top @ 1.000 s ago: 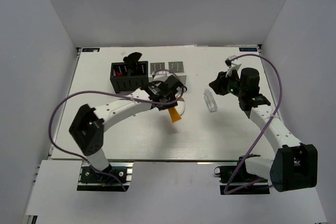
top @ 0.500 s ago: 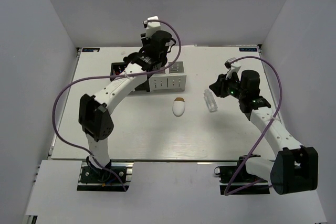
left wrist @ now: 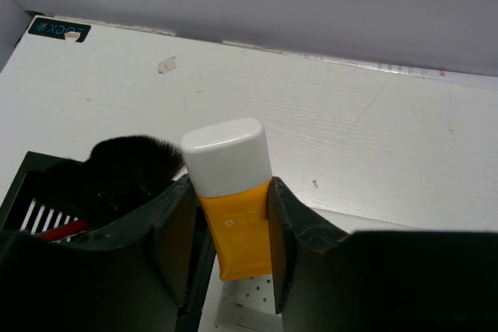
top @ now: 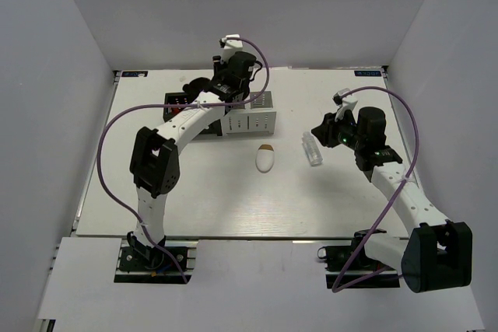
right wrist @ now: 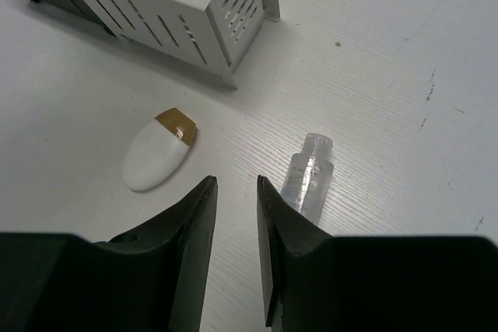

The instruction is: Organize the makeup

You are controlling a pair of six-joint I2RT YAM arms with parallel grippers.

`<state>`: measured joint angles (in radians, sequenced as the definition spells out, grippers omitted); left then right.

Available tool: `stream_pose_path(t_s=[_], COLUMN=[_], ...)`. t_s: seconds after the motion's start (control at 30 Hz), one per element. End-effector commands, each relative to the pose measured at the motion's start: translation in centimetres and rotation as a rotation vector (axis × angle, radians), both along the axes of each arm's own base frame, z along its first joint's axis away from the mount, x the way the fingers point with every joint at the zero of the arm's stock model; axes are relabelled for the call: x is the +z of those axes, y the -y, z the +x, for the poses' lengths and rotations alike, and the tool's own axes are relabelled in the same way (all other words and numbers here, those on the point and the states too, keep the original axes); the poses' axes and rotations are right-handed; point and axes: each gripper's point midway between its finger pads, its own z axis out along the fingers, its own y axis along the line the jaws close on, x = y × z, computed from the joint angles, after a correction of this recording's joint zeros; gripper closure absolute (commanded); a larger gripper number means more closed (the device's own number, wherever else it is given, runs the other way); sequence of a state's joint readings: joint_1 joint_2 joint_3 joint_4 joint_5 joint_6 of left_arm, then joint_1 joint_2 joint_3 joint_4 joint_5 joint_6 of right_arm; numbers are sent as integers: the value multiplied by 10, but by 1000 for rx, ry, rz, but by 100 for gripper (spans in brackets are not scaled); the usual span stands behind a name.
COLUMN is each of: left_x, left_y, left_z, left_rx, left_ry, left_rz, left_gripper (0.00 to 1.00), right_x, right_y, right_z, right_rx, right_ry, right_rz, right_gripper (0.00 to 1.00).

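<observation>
My left gripper point(top: 230, 92) is raised over the boxes at the back, shut on the orange tube point(left wrist: 238, 232) with a white cap point(left wrist: 226, 156); the tube points up between the fingers point(left wrist: 296, 227). Below it are black brush bristles point(left wrist: 128, 169) and a red pencil point(left wrist: 58, 231) in the black box point(left wrist: 27, 184). The white egg-shaped sponge point(top: 265, 159) lies mid-table and also shows in the right wrist view point(right wrist: 156, 157). The small clear bottle point(top: 312, 149) lies flat beside it. My right gripper point(right wrist: 236, 186) hovers just right of the bottle point(right wrist: 307, 180), jaws slightly apart and empty.
The white slotted box point(top: 253, 118) stands right of the black box point(top: 180, 111) at the back of the table; it also shows in the right wrist view point(right wrist: 179, 5). Grey walls enclose the table on three sides. A purple cable loops from each arm.
My left arm has carried the orange tube from mid-table up and back over the boxes, uncovering the sponge. The right arm has barely shifted.
</observation>
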<state>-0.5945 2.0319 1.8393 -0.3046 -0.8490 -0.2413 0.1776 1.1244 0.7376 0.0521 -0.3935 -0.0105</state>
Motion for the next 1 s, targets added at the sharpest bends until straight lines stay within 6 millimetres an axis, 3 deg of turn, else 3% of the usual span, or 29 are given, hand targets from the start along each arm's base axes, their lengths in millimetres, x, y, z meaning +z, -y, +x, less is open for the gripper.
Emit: stream_pose_path(t_s=[0.0,0.33,0.4,0.47,0.57,0.67,0.83,0.97], left_x=[31,0,-2,-3,-6,-9,-5,19], left_y=[0,4,5,6,8,9,10,14], left_z=[-4,-6,-5,-4,-3,-4,-5,-6], left_rx=[-6,-16,-14,-15,-23,-29,-30,-62], left_ry=[64,5,0,-3,-10,-21,-16,19], left_rz=[-67,-77,-78,-77,-79,-79,-94,-132], left_gripper=[81,76,69,52,41,36,33,39], right_x=[7,3,2,1,0,-3,-3,-7], right_y=[4,2,2,3,5,6,5,7], right_z=[3,3,2,3,3,3,3,5], right_rx=[-6,2,4,-2,-6,-6,1,4], right_ry=[45,39,40,41,43,35,43,47], right_rz=[-10,-11,-15,-21,-27,-31,-41,-74], right_gripper=[66,66,66,65,63,62,58,56])
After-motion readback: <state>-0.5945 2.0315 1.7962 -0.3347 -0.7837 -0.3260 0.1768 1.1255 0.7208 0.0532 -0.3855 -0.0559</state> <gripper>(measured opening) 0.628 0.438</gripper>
